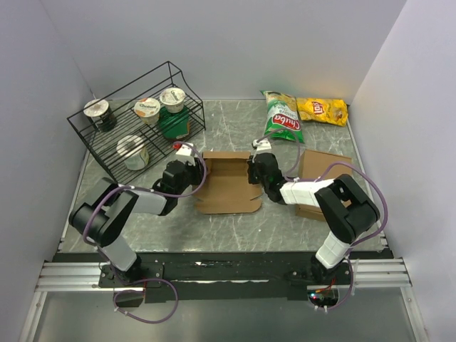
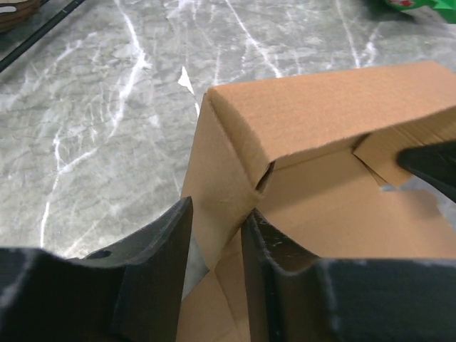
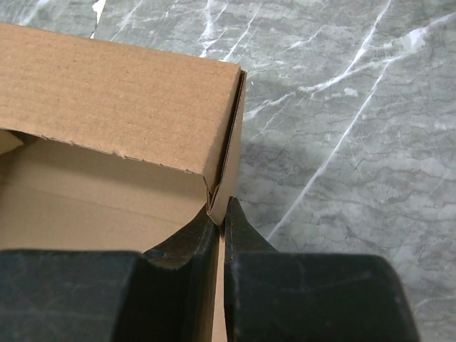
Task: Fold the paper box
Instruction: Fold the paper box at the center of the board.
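Observation:
The paper box [image 1: 226,182] is a brown kraft blank lying at the table's middle, with its back wall and both side walls folded up. In the left wrist view the box [image 2: 320,114] shows its raised left corner. My left gripper [image 1: 194,171] straddles the left side wall. Its jaws [image 2: 217,210] stand a little apart, the wall touching the inner finger, with a gap to the outer finger [image 2: 160,256]. My right gripper [image 1: 255,171] is at the box's right wall [image 3: 128,92]. Its jaws [image 3: 222,210] are pinched shut on that wall's edge.
A black wire rack [image 1: 135,121] with yogurt cups stands at the back left. A green chip bag [image 1: 283,117] and a yellow one [image 1: 322,109] lie at the back right. A plain brown cardboard slab [image 1: 324,167] lies under my right arm.

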Motion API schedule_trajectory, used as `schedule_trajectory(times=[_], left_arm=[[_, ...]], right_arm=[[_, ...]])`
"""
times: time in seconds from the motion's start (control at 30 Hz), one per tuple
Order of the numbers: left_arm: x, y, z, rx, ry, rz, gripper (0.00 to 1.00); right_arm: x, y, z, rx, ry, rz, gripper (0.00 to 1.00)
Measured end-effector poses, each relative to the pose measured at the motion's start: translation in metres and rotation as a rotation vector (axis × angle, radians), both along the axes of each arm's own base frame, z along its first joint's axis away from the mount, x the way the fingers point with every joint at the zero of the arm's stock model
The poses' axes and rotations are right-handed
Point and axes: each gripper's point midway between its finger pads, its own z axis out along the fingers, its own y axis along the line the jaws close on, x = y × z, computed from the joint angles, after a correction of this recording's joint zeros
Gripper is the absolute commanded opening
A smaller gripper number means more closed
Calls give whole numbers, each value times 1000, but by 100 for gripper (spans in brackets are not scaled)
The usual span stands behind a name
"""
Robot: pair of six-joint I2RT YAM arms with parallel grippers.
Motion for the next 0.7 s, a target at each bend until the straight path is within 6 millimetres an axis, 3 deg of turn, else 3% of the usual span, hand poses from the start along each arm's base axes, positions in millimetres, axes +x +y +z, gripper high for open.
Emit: schedule_trajectory(times=[0.07,0.2,0.37,0.7], left_arm=[[3,0,-4,14,0,9,28],[11,2,-10,56,-6,74,28],[18,9,-15,97,-9,190,14],[34,13,-16,153,-3,322,8]], right_arm=[[-2,1,0,-15,-7,-10,0],[-5,3,0,-41,-15,-28,0],[-6,2,0,-56,-15,-60,0],[-17,3,7,-22,13,-96,0]])
